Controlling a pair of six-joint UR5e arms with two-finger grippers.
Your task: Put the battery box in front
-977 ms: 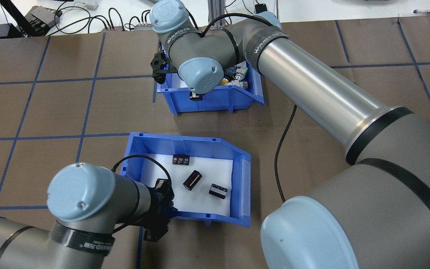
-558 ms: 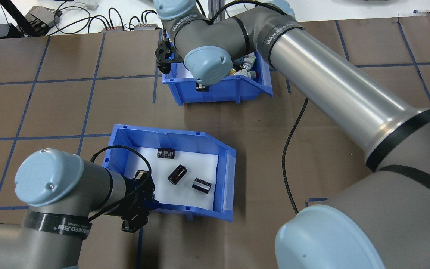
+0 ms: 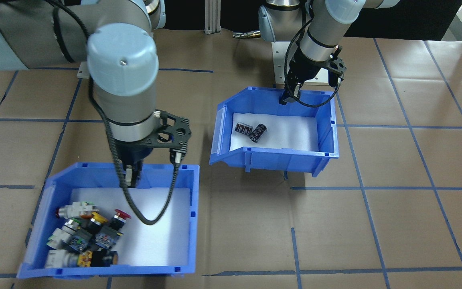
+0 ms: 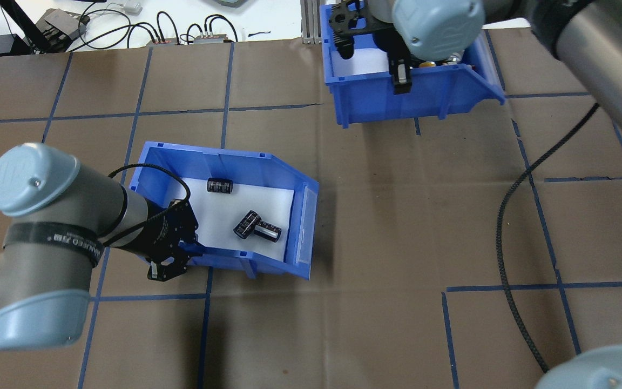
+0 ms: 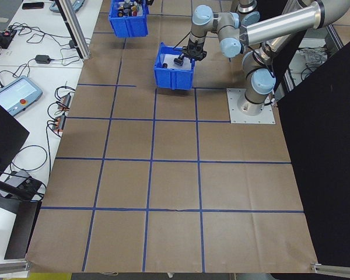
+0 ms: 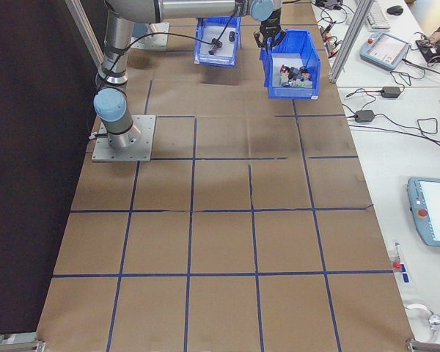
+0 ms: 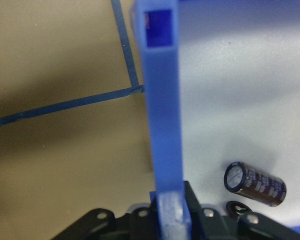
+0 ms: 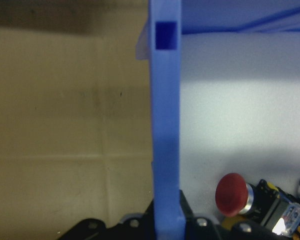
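My left gripper (image 4: pixel 173 254) pinches the back wall of the battery box (image 4: pixel 289 186), which hangs tilted above the table (image 4: pixel 376 227) on my left, its long axis running left-right and its sloped cut-out end pointing right toward the table's middle. My right gripper (image 3: pixel 132 176) is clamped on the switch bin (image 3: pixel 193 224) wall. Since a moment ago, the battery box has slid left and the switch bin has moved farther out and rightward.

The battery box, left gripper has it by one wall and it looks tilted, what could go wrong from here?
The left gripper pinches only one wall of the battery box, so the box could slip or twist. It looks raised and tilted, and the loose cylinders could roll toward the low cut-out end. The right gripper holds the switch bin nearby; their paths might cross.
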